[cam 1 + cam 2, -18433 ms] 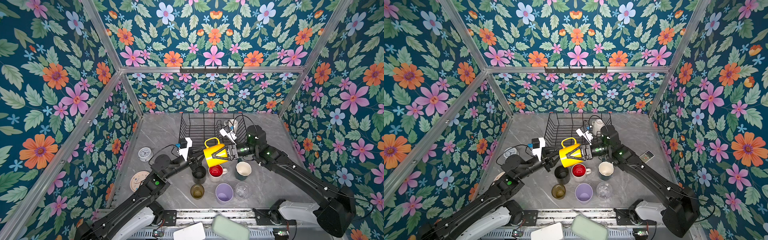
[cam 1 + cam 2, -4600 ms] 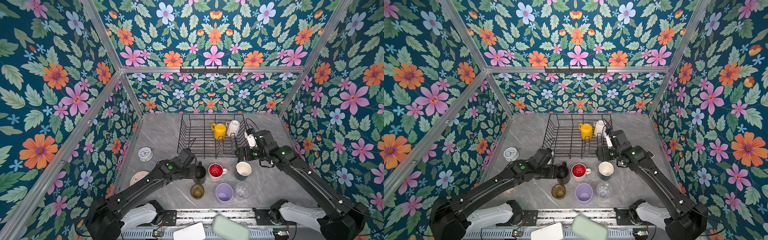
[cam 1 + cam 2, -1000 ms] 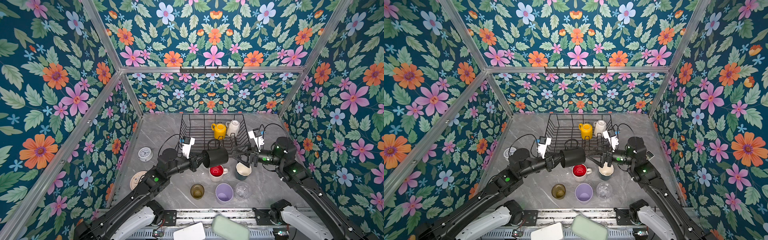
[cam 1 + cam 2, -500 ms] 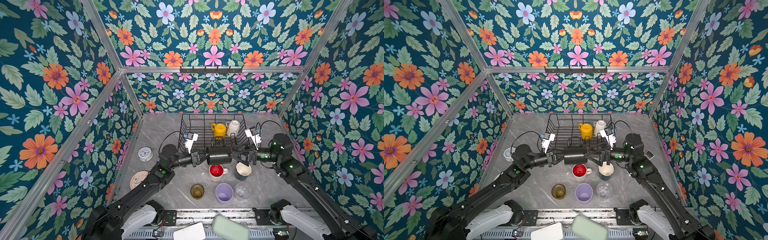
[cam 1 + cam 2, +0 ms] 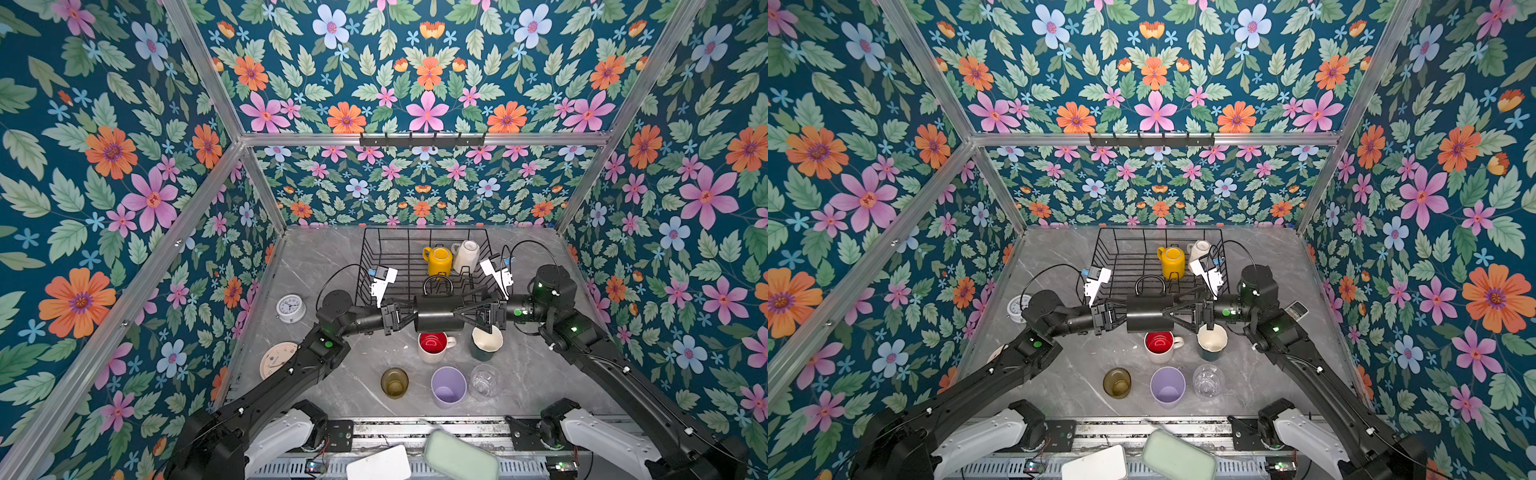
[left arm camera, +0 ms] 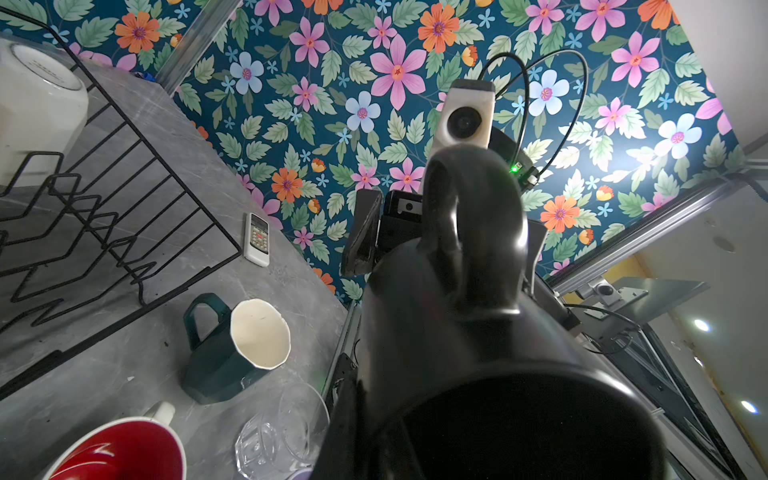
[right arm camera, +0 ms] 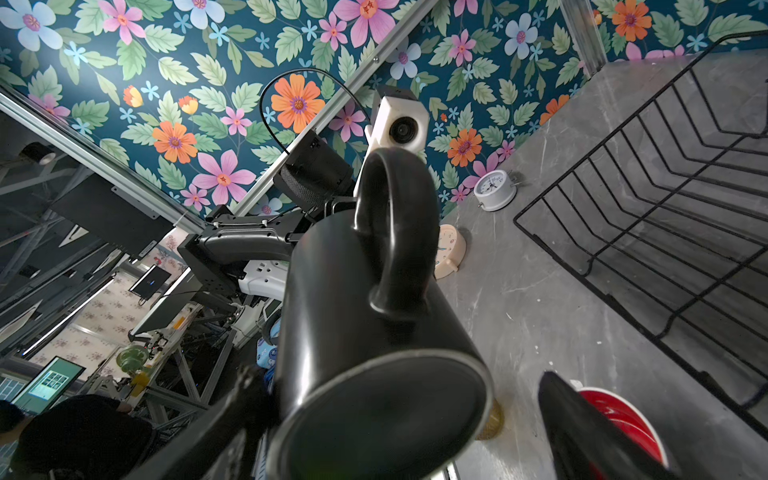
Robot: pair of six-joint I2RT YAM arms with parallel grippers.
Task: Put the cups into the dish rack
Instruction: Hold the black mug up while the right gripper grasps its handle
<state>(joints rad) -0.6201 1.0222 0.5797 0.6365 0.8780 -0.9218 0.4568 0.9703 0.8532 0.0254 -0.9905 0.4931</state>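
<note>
We see a grey marbled surface [image 5: 316, 266] inside floral walls [image 5: 415, 83]. Below our claws stands the red-inside mug [image 5: 432, 344]. Our left claw [image 5: 411, 318] pinches the black mug [image 5: 438, 315] by its rim, sideways. Our right claw [image 5: 465, 311] gapes around its base. The dish rack [image 5: 374, 249] lies just beyond.

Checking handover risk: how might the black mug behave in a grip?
The black mug looks glossy, so probably slippery. Thick handle suggests rigid, fairly heavy ceramic. Held sideways at the rim by the left gripper, it may pivot.
</note>
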